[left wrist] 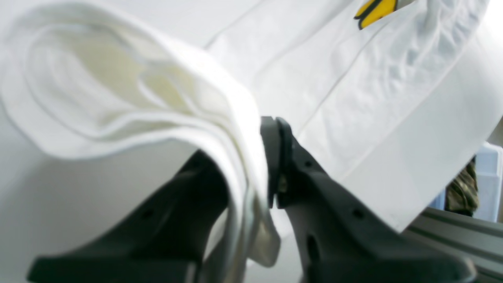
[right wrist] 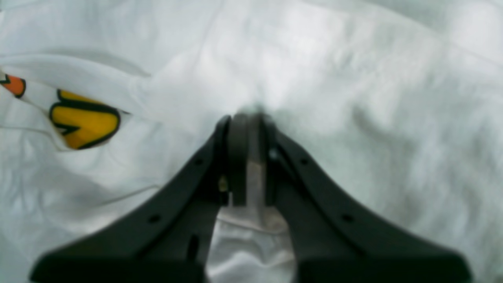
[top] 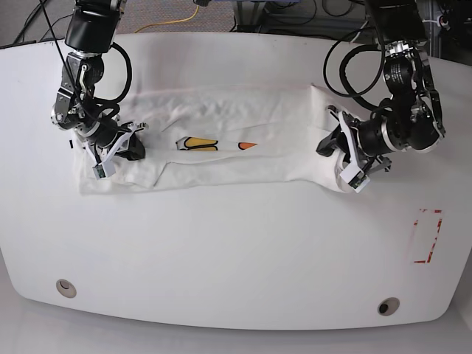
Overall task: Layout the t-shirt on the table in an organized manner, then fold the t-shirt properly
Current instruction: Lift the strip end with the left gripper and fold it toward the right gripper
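T-shirt (top: 221, 158) cloth is spread as a long folded band across the table (top: 236, 258), well away from the red tape rectangle (top: 426, 236). Its ends are pinched by the left gripper (left wrist: 271, 165) and right gripper (right wrist: 247, 157).

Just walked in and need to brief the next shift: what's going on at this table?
A two-armed robot is folding a white t-shirt on the table. The shirt lies as a long band, its print only partly showing. The left gripper is shut on bunched layers at one end, lifted off the table; the right gripper is shut on the cloth at the other.
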Available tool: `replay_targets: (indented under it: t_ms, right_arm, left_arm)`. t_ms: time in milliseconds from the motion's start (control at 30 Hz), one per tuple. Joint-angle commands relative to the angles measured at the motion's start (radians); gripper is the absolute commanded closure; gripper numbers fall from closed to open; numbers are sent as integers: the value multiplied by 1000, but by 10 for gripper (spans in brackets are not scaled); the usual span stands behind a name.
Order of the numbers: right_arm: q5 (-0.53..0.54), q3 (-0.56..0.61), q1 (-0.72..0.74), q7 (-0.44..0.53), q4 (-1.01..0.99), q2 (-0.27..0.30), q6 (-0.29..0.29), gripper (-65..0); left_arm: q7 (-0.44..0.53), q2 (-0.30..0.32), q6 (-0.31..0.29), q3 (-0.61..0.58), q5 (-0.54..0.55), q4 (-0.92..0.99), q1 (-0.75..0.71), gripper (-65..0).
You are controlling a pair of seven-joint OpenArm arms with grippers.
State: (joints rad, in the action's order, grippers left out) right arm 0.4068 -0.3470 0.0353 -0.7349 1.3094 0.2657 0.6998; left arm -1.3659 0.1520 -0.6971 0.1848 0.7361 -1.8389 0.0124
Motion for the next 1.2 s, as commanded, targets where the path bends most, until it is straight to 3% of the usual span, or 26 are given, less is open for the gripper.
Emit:
replay_targets:
  t_ms: [0,500,1167]
  right_arm:
    - [-13,-1,8,-15,11,13,-2,-60]
    - [-13,1,10,-15,12,11,-2,-60]
    - [-13,-1,24,-15,12,11,-2,-60]
  left_arm:
    - [21,-35,-1,-23,0,-17,33,-60]
    - [21,-306,-1,-169,-152,17,73,-60]
    - [44,-309,-1,-170,-172,169,79,-61]
